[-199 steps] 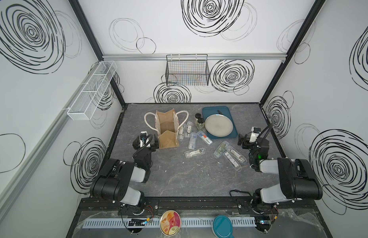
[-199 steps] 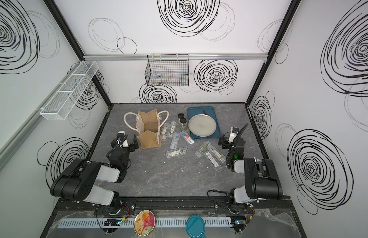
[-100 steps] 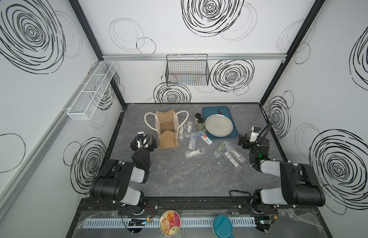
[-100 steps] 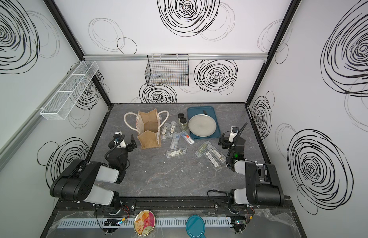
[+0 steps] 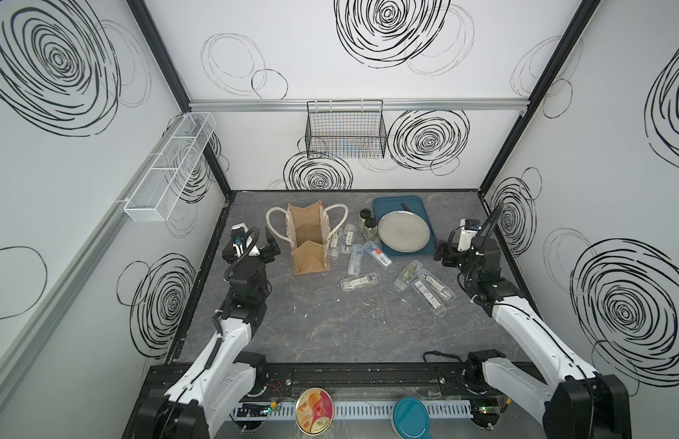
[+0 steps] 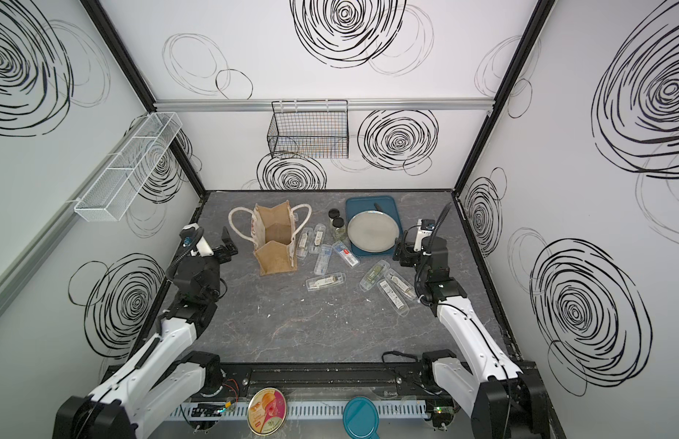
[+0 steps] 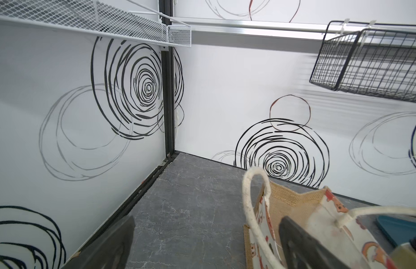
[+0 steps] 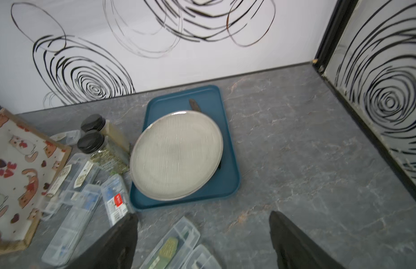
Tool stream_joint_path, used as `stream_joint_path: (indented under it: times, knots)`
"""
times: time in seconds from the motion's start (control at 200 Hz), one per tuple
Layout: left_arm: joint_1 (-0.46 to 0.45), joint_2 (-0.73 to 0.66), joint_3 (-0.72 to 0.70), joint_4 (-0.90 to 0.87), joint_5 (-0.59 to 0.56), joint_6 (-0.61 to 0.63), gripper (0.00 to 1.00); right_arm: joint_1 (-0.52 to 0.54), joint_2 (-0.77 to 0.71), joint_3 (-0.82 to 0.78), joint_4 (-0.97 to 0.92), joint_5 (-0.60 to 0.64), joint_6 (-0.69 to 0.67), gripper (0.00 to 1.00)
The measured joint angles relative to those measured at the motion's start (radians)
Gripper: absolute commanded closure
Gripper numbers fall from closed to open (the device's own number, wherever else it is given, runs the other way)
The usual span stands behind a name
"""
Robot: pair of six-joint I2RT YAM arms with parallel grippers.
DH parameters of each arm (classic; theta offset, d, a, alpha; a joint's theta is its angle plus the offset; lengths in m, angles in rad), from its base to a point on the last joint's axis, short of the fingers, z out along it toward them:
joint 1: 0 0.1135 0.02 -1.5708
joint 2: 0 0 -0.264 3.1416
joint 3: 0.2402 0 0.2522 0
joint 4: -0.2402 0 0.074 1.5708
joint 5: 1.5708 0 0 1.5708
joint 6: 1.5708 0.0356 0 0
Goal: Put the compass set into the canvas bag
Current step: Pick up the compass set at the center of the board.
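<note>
The canvas bag [image 5: 309, 243] stands upright and open-mouthed on the tabletop [image 5: 330, 323], just beside the left hand [image 7: 211, 244], whose jaws are spread wide and empty. Clear compass set cases [image 5: 359, 281] lie scattered between the bag and the right hand [image 8: 202, 242], some near the blue tray [image 5: 383, 207]. The right hand's jaws are also apart, gripping nothing.

Rough woven canvas bag [image 5: 310, 260]

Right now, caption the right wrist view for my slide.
A grey plate on a blue tray, two black-capped jars, clear plastic cases and the canvas bag on a grey table.
</note>
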State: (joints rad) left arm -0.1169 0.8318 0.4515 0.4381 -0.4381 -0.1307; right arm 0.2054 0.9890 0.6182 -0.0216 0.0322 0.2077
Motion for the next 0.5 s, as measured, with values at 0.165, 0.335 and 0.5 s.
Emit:
stream_joint_path:
  times: [0.165, 0.335, 0.5]
  knots:
    - [-0.037, -0.154, 0.055, -0.3, 0.013, -0.066, 0.01, 0.118, 0.054, 0.064, -0.214, -0.006, 0.064, 0.14]
    - [-0.097, -0.201, 0.108, -0.512, 0.055, -0.116, 0.01, 0.18, 0.177, 0.088, -0.338, -0.016, 0.13, 0.14]
    - [-0.185, -0.16, 0.194, -0.623, 0.066, -0.141, 0.01, 0.183, 0.296, 0.088, -0.41, -0.028, 0.195, 0.14]
